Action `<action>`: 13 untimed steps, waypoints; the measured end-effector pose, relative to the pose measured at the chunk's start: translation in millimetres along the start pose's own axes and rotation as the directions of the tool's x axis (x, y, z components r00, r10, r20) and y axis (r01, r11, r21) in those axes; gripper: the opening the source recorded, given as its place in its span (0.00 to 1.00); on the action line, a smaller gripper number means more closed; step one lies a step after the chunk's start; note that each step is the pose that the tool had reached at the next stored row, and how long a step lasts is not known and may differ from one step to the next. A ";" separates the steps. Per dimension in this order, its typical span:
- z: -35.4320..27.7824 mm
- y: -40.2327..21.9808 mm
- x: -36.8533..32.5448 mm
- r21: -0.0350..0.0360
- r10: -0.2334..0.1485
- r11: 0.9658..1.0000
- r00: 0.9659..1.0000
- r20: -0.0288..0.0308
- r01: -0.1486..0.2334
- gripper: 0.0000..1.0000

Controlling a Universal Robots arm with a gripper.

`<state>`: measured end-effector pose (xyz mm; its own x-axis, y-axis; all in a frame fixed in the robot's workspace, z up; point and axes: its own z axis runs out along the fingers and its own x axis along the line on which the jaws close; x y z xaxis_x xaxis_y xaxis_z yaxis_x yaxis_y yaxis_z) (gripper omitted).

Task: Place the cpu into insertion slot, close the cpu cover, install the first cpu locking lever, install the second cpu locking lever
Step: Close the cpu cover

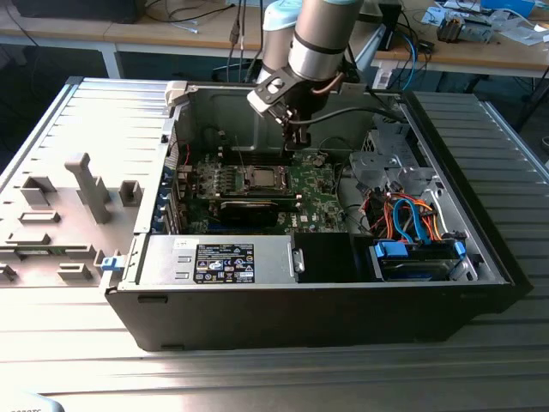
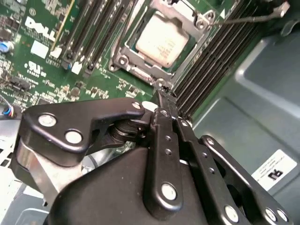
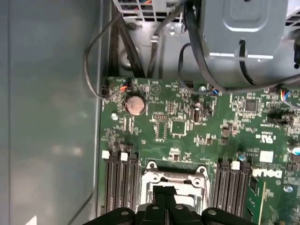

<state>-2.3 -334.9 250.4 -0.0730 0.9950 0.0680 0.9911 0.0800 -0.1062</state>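
Observation:
The cpu [image 2: 161,40], a silvery square chip, lies in the insertion slot [image 2: 123,61] on the green motherboard [image 2: 42,51]. The cpu cover [image 2: 199,21], a silver frame, lies flat around the chip. A thin metal locking lever [image 2: 248,18] sticks out from the socket's corner. My gripper [image 2: 161,93] hovers just beside the socket, shut, with nothing between its black fingers. In the first wrist view the gripper [image 3: 164,191] overlaps the cpu cover [image 3: 173,178]. In the exterior view the gripper [image 1: 296,144] hangs above the motherboard, slightly behind and to the right of the insertion slot [image 1: 262,178].
Black memory slots [image 2: 220,51] flank the socket on both sides. The open case [image 1: 480,249] has a power supply [image 1: 223,260] at the front and a drive cage with orange and blue cables [image 1: 412,215] on the exterior view's right. Loose black cables [image 3: 197,42] hang nearby.

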 end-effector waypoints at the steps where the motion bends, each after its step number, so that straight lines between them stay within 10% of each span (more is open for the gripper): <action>1: 0.4 -3.3 0.3 0.000 0.002 1.000 1.000 0.019 -0.002 0.11; 3: 1.6 -7.6 0.5 0.000 0.003 1.000 0.999 0.031 -0.003 0.11; 13: 30.9 -42.6 -2.4 0.000 0.003 1.000 0.999 0.032 -0.003 0.11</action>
<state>-47.8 -338.8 224.1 -0.0733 0.9967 0.0359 0.9913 0.0767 -0.1065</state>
